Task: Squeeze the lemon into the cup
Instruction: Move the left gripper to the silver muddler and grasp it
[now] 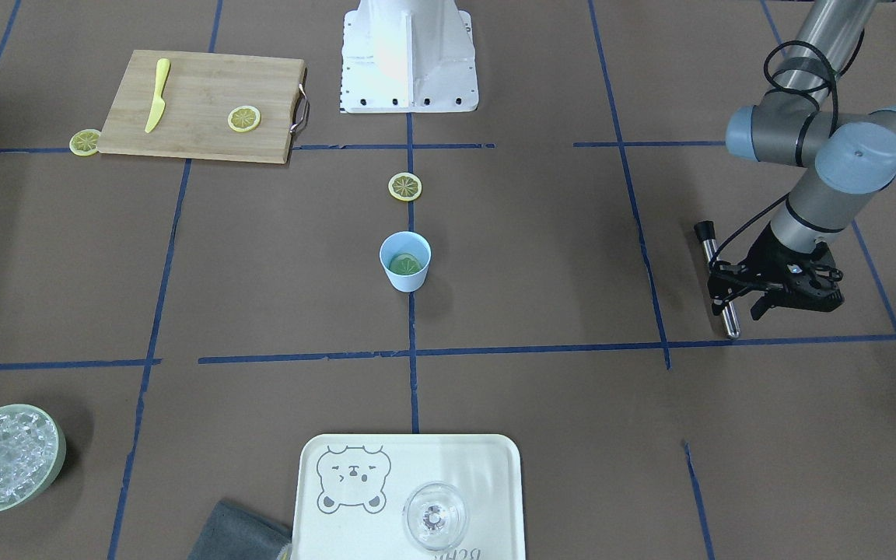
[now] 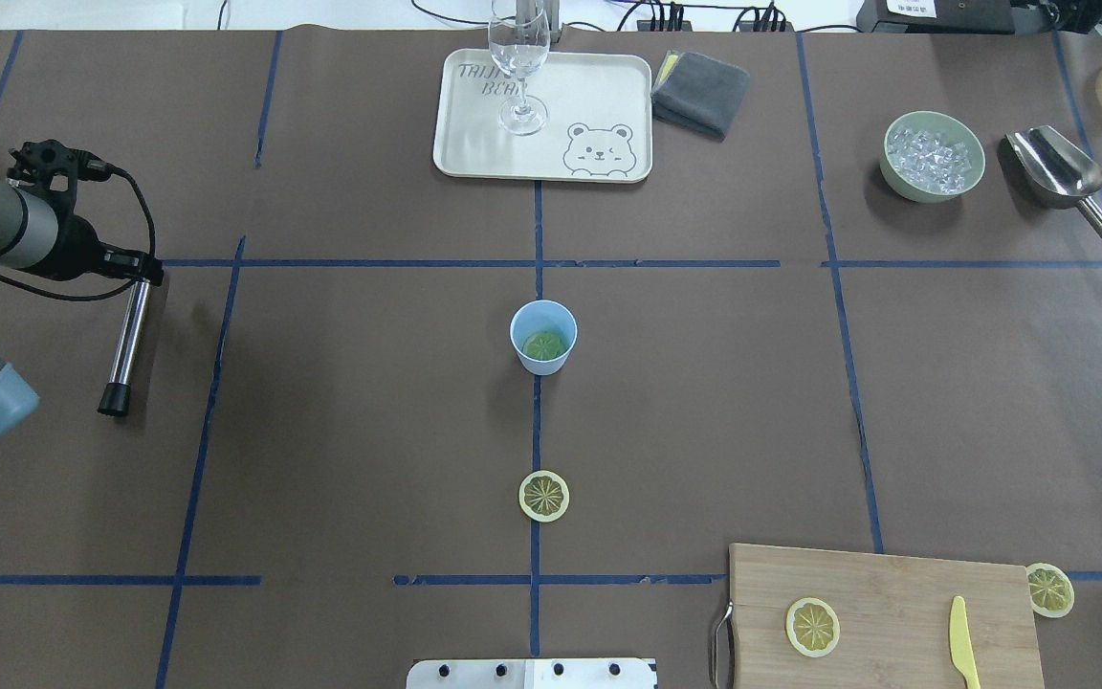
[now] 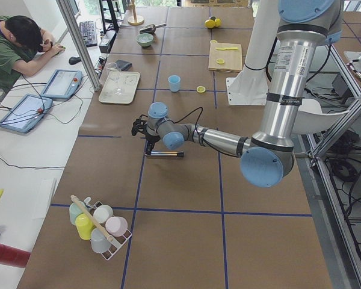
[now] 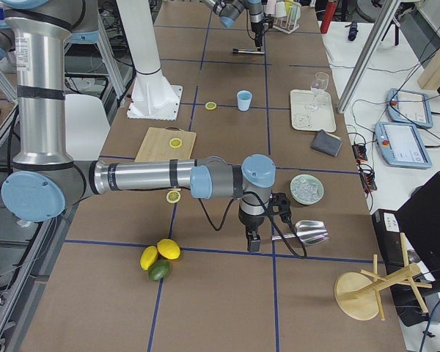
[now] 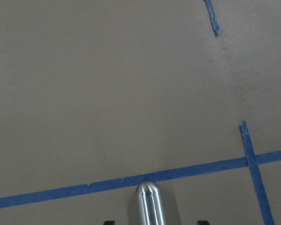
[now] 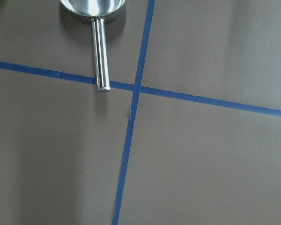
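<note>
The light-blue cup (image 1: 405, 262) stands upright at the table's middle, also in the overhead view (image 2: 543, 337). A lemon slice (image 2: 543, 345) lies inside it. Another lemon slice (image 1: 405, 187) lies on the table between the cup and the robot base. My left gripper (image 1: 742, 298) hangs far out at the table's left side, over a metal rod with a black tip (image 2: 125, 335) that lies flat. The left wrist view shows the rod's end (image 5: 150, 201) between widely spread fingertips. My right gripper (image 4: 251, 238) shows only in the exterior right view, near a metal scoop; I cannot tell its state.
A cutting board (image 1: 199, 105) holds a yellow knife (image 1: 156, 95) and a lemon slice (image 1: 244, 118); another slice (image 1: 85, 141) lies beside it. A tray (image 1: 495, 482) carries a stemmed glass (image 1: 434, 517). An ice bowl (image 2: 889, 144), scoop (image 2: 1053, 165) and grey cloth (image 2: 699, 91) lie beyond.
</note>
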`<state>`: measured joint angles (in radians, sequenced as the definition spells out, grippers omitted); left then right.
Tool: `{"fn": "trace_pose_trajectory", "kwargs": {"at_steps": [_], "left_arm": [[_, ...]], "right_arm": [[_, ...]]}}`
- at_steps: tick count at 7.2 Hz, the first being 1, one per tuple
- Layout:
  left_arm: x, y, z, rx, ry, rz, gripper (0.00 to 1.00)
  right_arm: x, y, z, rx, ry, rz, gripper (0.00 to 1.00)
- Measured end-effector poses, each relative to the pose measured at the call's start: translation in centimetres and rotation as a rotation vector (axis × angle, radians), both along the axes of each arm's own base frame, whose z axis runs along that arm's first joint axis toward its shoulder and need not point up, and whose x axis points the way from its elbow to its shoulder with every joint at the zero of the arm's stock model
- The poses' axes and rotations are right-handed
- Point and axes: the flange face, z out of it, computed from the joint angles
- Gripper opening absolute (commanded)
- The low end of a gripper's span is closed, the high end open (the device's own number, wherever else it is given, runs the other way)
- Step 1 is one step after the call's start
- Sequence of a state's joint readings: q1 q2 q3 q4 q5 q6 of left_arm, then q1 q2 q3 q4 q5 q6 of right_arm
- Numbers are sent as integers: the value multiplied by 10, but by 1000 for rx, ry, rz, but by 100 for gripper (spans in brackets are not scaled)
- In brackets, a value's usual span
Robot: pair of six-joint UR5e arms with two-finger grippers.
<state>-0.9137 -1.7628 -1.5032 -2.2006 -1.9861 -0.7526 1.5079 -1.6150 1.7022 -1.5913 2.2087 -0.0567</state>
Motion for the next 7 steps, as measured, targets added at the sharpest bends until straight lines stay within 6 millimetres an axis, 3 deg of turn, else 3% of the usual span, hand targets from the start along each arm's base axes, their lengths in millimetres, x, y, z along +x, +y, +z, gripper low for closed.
{"fn": "trace_pose_trajectory", "kwargs": {"at_steps": [3, 4, 5, 7], "left_arm": [[14, 2, 8, 3, -25, 6, 62], [16, 2, 10, 2, -29, 9, 41], [16, 2, 11, 1, -30, 10, 0], [16, 3, 11, 4, -33, 13, 0]], "right_arm": [[1, 1, 1, -1, 7, 0, 100], [1, 1, 2, 0, 8, -1, 100], [1, 1, 2, 0, 9, -1, 100], [1, 2, 3, -2, 9, 0, 100]]}}
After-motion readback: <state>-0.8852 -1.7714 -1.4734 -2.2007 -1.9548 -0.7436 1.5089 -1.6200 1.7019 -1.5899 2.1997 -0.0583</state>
